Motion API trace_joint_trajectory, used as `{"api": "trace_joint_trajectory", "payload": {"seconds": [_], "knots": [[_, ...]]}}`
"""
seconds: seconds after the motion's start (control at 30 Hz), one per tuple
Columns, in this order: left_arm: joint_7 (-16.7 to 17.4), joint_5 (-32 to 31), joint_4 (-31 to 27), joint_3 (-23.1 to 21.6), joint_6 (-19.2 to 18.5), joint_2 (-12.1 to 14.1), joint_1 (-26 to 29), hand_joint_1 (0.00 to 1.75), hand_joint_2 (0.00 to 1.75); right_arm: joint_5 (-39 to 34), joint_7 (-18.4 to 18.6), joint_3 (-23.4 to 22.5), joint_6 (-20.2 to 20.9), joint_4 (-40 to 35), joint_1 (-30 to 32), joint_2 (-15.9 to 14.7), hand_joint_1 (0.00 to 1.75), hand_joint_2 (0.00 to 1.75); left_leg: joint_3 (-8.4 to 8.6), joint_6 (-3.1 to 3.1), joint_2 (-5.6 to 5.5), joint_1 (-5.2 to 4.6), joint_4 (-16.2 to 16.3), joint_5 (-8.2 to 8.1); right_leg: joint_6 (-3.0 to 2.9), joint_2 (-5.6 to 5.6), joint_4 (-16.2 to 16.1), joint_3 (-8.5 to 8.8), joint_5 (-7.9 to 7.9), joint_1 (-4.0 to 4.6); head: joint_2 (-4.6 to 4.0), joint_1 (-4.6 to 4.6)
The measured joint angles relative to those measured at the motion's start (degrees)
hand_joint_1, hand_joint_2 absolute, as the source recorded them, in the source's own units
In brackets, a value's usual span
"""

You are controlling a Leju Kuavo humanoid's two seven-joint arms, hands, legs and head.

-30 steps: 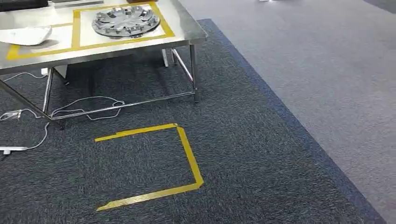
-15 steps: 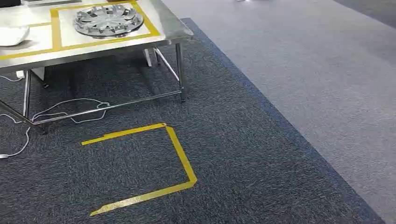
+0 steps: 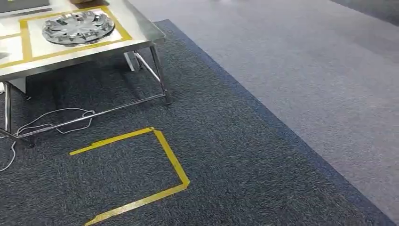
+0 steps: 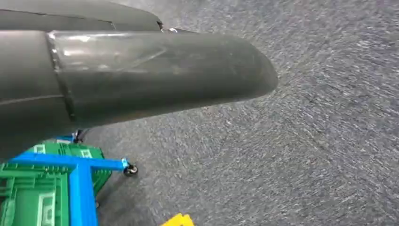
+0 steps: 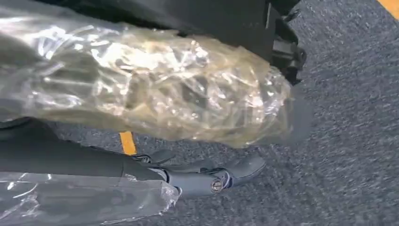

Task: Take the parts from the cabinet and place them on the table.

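A silver wheel cover [image 3: 77, 27] lies inside a yellow tape frame on the steel table [image 3: 84, 51] at the far left of the head view. My left hand [image 4: 141, 80] hangs over the dark carpet; its thick grey thumb hides the fingers, so I cannot tell how they lie. My right hand [image 5: 155, 103] also hangs over the carpet, its thumb wrapped in clear plastic film. Its dark fingers [image 5: 207, 181] stretch out apart from the thumb with bare floor between them and nothing held.
A yellow tape square [image 3: 171, 160] marks the dark carpet in front of the table. White cables [image 3: 56, 120] trail under the table's legs. Lighter grey carpet [image 3: 306, 70] spreads to the right. Green crates [image 4: 42, 188] on a blue wheeled frame [image 4: 80, 188] stand near my left arm.
The whole picture has slid left, so the camera has turned right. The table and the tape square sit farther left in view, and a white part on the table has left the frame.
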Motion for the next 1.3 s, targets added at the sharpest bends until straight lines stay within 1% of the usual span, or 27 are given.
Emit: {"api": "trace_joint_trajectory", "payload": {"seconds": [0.07,0.1,0.13,0.2,0.27,0.3,0.33,0.4,0.43,0.47,0.5,0.57,0.6,0.63,0.77,0.83,0.87,0.93,0.97,1.0,1.07,1.1,1.13,1.17,1.23,1.27,1.3], "knots": [[-0.04,-0.59,0.0,-0.46,-0.26,0.02,-0.05,0.0,0.0,-0.37,0.11,0.0,-0.17,0.0,-0.04,0.0,0.0,0.0,4.22,0.61,-1.48,0.0,-9.39,5.27,0.07,1.37,0.06,0.2,-0.04,0.06,0.0,-0.02],[-0.04,-0.81,0.09,-0.72,-0.41,0.22,-0.05,0.0,0.0,-0.59,0.22,0.0,-0.26,0.04,-0.07,0.0,0.0,0.0,5.56,1.07,-5.04,0.1,-12.42,5.69,0.26,1.85,0.13,-0.23,-0.08,0.0,0.0,0.11],[-0.07,-1.18,0.11,-0.87,-0.53,0.22,-0.06,0.0,0.0,-0.72,0.41,0.0,-0.37,0.07,-0.26,0.0,0.0,0.0,5.9,1.06,-5.36,0.3,-13.9,5.46,0.63,2.56,0.66,-0.51,-0.18,0.27,0.0,0.18],[-0.2,-1.81,0.13,-1.18,-0.77,0.35,-0.24,0.0,0.0,-1.05,0.42,0.0,-0.7,0.07,-0.07,0.0,0.0,0.0,5.7,0.98,-4.38,-0.13,-13.71,5.26,1.51,3.66,0.46,-1.15,0.26,-0.36,0.0,0.04],[-0.22,-1.97,0.13,-1.4,-0.83,0.33,-0.29,0.0,0.0,-1.18,0.44,0.0,-0.96,0.04,0.23,0.0,0.0,0.0,6.01,1.7,-2.9,0.45,-14.62,5.76,2.16,4.26,0.54,-1.83,0.08,-0.43,0.0,0.04],[-0.24,-1.99,0.13,-1.62,-0.83,0.39,-0.41,0.0,0.0,-1.25,0.44,0.0,-1.0,0.07,0.34,0.0,0.0,0.0,6.13,1.87,-2.27,0.27,-14.76,5.77,2.41,1.41,1.75,-2.37,-0.78,-0.15,0.0,0.25],[-0.28,-2.08,0.13,-1.88,-0.85,0.35,-0.4,0.0,0.0,-1.29,0.44,0.0,-1.03,0.07,0.27,0.0,0.0,0.0,6.1,2.12,-1.72,0.22,-14.76,5.74,2.61,-0.24,4.98,-4.04,-2.71,-0.24,0.0,0.81],[-0.39,-2.36,0.22,-2.21,-0.94,0.44,-0.35,0.0,0.0,-1.36,0.42,0.0,-1.16,0.07,0.07,0.0,0.0,0.0,6.1,2.26,0.08,-0.01,-14.74,5.66,3.01,-1.65,14.41,-8.81,-6.82,-0.41,0.0,0.72],[-0.46,-2.56,0.22,-2.29,-1.18,0.55,-0.38,0.0,0.0,-1.58,0.37,0.0,-1.2,0.07,0.14,0.0,0.0,0.0,6.08,2.3,0.9,-0.07,-14.71,5.62,3.16,-1.81,17.57,-10.46,-7.53,-0.49,0.0,0.72],[-0.55,-2.89,0.22,-2.36,-1.4,0.66,-0.46,0.0,0.0,-1.75,0.31,-0.02,-1.22,0.07,0.32,0.0,0.0,0.0,6.13,2.27,1.69,-0.09,-14.71,5.57,3.19,-1.94,17.69,-10.57,-6.73,-0.51,0.0,0.74],[-0.61,-3.13,0.22,-2.47,-1.6,0.76,-0.58,0.0,0.0,-1.95,0.18,-0.09,-1.31,0.07,0.52,0.0,0.0,0.0,6.21,2.23,2.26,-0.1,-14.71,5.49,3.14,-2.12,15.13,-9.27,-4.8,-0.51,0.0,0.74],[-0.74,-3.59,0.22,-2.76,-1.9,0.81,-0.78,0.0,0.0,-2.38,0.0,-0.22,-1.33,0.07,0.63,0.0,0.0,0.0,6.56,1.98,3.33,-0.1,-14.71,5.31,2.77,-3.63,5.26,-3.89,-0.13,-0.48,0.0,0.74],[-0.88,-3.85,0.22,-2.82,-1.99,0.89,-0.9,0.0,0.0,-2.78,-0.02,-0.24,-1.38,0.07,0.49,0.02,0.0,0.0,6.86,1.74,3.83,-0.29,-14.71,5.16,2.56,-6.96,0.68,-1.5,0.07,-0.2,0.0,0.79],[-0.96,-4.15,0.22,-2.93,-2.1,0.94,-0.91,0.0,0.0,-3.02,-0.02,-0.26,-1.38,0.07,0.32,0.04,0.0,0.0,6.89,1.24,4.27,-0.75,-14.56,4.83,2.02,-7.45,0.32,-1.21,-0.05,0.06,0.0,0.59],[-1.09,-4.94,0.22,-3.8,-2.62,1.22,-1.46,0.0,0.0,-3.81,0.07,-0.83,-1.53,0.07,0.66,0.28,0.0,0.0,7.6,0.0,5.91,-0.46,-14.68,4.49,0.72,-4.65,0.24,-1.38,0.32,0.03,0.0,0.39],[-1.22,-5.33,0.22,-4.0,-2.8,1.4,-1.51,0.0,0.0,-4.22,0.13,-1.16,-1.79,0.04,0.69,0.48,0.0,0.0,6.28,-0.53,1.54,-0.23,-11.02,1.3,-0.04,-3.59,0.11,-1.3,0.82,-0.18,0.0,0.11],[-1.22,-5.42,0.24,-4.13,-2.93,1.44,-1.46,0.0,0.0,-4.37,0.13,-1.36,-1.92,0.04,0.59,0.61,0.0,0.0,4.24,-0.54,0.53,-0.23,-6.23,-1.53,-0.19,-2.81,0.11,-1.42,0.91,-0.12,0.0,0.09],[-1.22,-5.53,0.29,-4.2,-2.93,1.6,-1.42,0.0,0.0,-4.59,0.15,-1.68,-2.1,0.04,0.65,0.77,0.0,0.0,0.28,-0.47,0.07,-0.29,2.22,-4.77,-0.35,-1.18,0.16,-1.6,1.0,0.11,0.0,0.04],[-1.22,-5.64,0.29,-4.28,-2.95,1.6,-1.4,0.0,0.0,-4.7,0.15,-1.73,-2.12,0.04,0.75,0.85,0.0,0.0,-0.36,-0.32,0.05,-0.3,3.19,-4.3,-0.37,-0.31,0.17,-1.59,1.03,0.21,0.0,0.07],[-1.22,-5.9,0.31,-4.44,-2.99,1.6,-1.4,0.0,0.0,-4.76,0.15,-1.86,-2.14,0.04,0.81,0.87,0.0,0.0,0.14,-0.12,0.0,-0.35,1.76,-2.54,-0.37,0.44,0.2,-1.55,1.03,0.28,0.0,0.04],[-1.22,-6.1,0.31,-4.9,-3.15,1.73,-1.5,0.0,0.0,-4.94,0.15,-2.14,-2.14,0.04,0.78,1.03,0.0,0.0,3.93,0.55,-1.11,-0.41,-7.02,3.22,-0.33,2.14,0.32,-1.37,1.06,0.38,0.0,0.04],[-1.2,-6.21,0.31,-5.12,-3.19,1.84,-1.49,0.0,0.0,-5.03,0.15,-2.21,-2.12,0.04,0.73,1.13,0.0,0.0,5.96,0.99,-3.23,-0.4,-11.67,5.4,-0.27,2.84,0.34,-1.36,1.09,0.32,0.0,0.06],[-1.18,-6.45,0.4,-5.16,-3.3,2.03,-1.51,0.0,0.0,-5.14,0.15,-2.27,-2.1,0.02,0.56,1.38,0.0,0.0,6.51,1.39,-5.32,-0.27,-13.41,4.96,0.08,3.33,0.74,-1.57,1.01,0.73,0.0,0.15],[-1.16,-6.56,0.42,-5.2,-3.3,2.01,-1.55,0.0,0.0,-5.29,0.13,-2.45,-2.05,0.02,0.5,1.4,0.0,0.0,6.71,1.09,-4.85,-0.33,-14.11,4.74,0.37,4.08,0.83,-2.05,1.16,0.43,0.0,0.11],[-1.11,-6.6,0.42,-5.23,-3.39,2.01,-1.72,0.0,0.0,-5.38,0.13,-2.6,-1.99,0.04,0.76,1.51,0.0,0.0,6.63,1.44,-4.13,-0.71,-14.01,4.88,1.2,4.94,0.55,-2.43,1.56,-0.02,0.0,0.02],[-1.09,-6.62,0.39,-5.27,-3.37,1.97,-1.74,0.0,0.0,-5.51,0.11,-2.73,-1.99,0.02,0.86,1.49,0.0,0.0,6.81,1.9,-3.37,-0.42,-14.64,5.29,1.67,5.7,0.38,-3.22,1.68,0.23,0.0,0.11],[-1.09,-6.67,0.4,-5.29,-3.3,2.1,-1.82,0.0,0.0,-5.68,0.04,-3.04,-1.99,0.02,0.9,1.49,0.0,0.0,7.04,2.13,-2.2,-0.13,-15.25,5.68,1.75,4.0,1.24,-3.27,1.05,0.23,0.0,0.15]]}}
